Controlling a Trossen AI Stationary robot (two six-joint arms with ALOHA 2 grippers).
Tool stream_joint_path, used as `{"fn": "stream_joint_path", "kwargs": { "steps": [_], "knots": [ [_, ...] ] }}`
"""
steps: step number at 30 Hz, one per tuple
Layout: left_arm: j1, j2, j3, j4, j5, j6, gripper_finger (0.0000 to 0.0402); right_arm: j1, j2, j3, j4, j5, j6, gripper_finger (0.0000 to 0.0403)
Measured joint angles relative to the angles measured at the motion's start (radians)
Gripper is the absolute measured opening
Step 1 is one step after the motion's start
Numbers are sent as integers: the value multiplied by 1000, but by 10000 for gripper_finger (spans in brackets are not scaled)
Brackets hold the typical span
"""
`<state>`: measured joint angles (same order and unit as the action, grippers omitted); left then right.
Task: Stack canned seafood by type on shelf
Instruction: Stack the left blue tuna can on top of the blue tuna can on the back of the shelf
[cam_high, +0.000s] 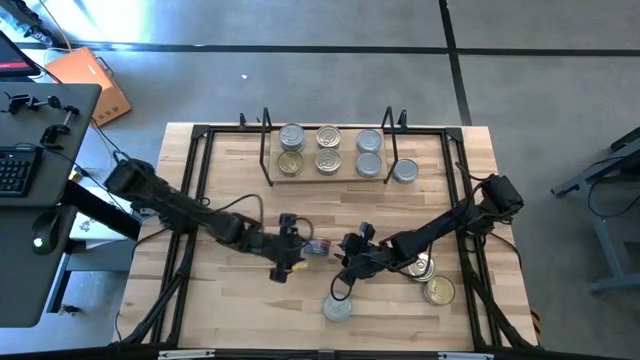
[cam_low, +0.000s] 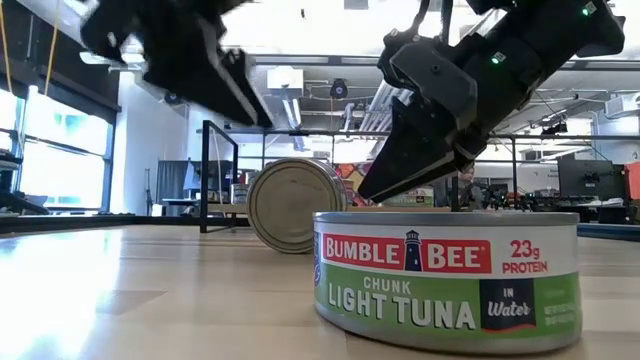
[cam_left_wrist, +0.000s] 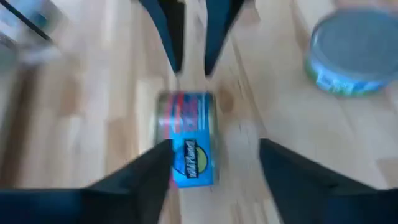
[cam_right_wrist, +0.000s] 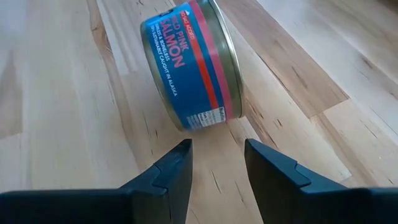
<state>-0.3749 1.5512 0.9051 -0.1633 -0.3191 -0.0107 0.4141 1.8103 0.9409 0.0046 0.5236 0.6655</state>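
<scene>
A blue-and-red salmon tin (cam_right_wrist: 189, 68) stands on its edge on the tabletop, midway between my two grippers (cam_high: 318, 245). My left gripper (cam_left_wrist: 214, 165) is open and hangs a little above and left of it, one finger on either side in its wrist view. My right gripper (cam_right_wrist: 217, 165) is just right of the tin, its fingers apart with nothing between them. A green-labelled tuna tin (cam_low: 447, 275) lies flat near the front edge. The shelf (cam_high: 330, 178) at the far middle carries several tins in two rows.
One silver-topped and one gold-topped tin (cam_high: 430, 280) lie flat by my right arm. One silver tin (cam_high: 405, 172) sits on the table beside the shelf's right end. A black metal frame (cam_high: 195, 180) borders the tabletop. Bare wood lies at the near left.
</scene>
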Motion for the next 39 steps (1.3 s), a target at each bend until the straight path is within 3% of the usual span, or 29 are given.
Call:
{"fn": "stream_joint_path", "kwargs": {
  "steps": [4, 8, 21, 27, 39],
  "knots": [
    [51, 65, -1, 6, 70, 21, 315, 0, 0, 0, 5, 0, 0, 139],
    [78, 90, -1, 1, 12, -8, 351, 0, 0, 0, 5, -1, 0, 139],
    [79, 89, -1, 23, -18, 29, 355, -19, 0, 0, 20, 0, -3, 139],
    [81, 89, -1, 102, -68, 152, 355, -45, 0, 0, 46, -10, -58, 139],
    [177, 89, -1, 128, 165, 492, 355, -61, 0, 0, 45, -30, -63, 139]
  ]
}}
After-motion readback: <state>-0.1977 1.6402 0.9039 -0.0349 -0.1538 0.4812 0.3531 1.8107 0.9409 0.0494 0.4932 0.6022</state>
